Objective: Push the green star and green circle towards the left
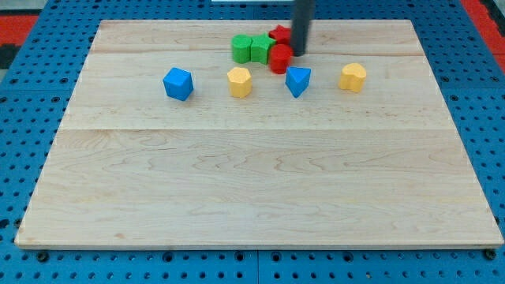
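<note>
Standing at the red blocks point(280, 54), the tip point(299, 53), bare and holding nothing, seemed mid-push; next, driving both green blocks point(252, 48) leftward.

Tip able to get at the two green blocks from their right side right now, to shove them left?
Probably not directly. My tip sits at the right of a red block, which lies between it and the green blocks. A second red block crowds the same side. Pushing left would carry the red along.

A robotics lab bench: a pale wooden board point(260, 189) lies on a blue perforated mounting plate point(24, 118), small coloured blocks scattered at the far side.
</note>
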`<state>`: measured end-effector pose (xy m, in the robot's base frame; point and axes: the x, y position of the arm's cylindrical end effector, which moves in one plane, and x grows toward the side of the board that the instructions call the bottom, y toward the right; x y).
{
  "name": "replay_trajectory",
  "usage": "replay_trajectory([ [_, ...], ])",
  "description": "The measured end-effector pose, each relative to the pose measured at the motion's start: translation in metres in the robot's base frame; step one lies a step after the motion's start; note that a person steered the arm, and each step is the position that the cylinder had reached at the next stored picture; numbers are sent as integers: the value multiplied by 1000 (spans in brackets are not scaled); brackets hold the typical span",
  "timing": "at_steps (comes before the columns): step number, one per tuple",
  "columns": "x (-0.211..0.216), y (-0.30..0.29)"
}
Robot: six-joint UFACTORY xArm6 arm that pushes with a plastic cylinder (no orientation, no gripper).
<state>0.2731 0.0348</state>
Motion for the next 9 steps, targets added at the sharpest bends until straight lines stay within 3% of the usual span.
replay_trajectory([
  [1,-1,-85],
  [5,-19,-81],
  [6,-16,-152],
  [7,-9,-183],
  [8,-5,-140],
  [9,-27,-154],
])
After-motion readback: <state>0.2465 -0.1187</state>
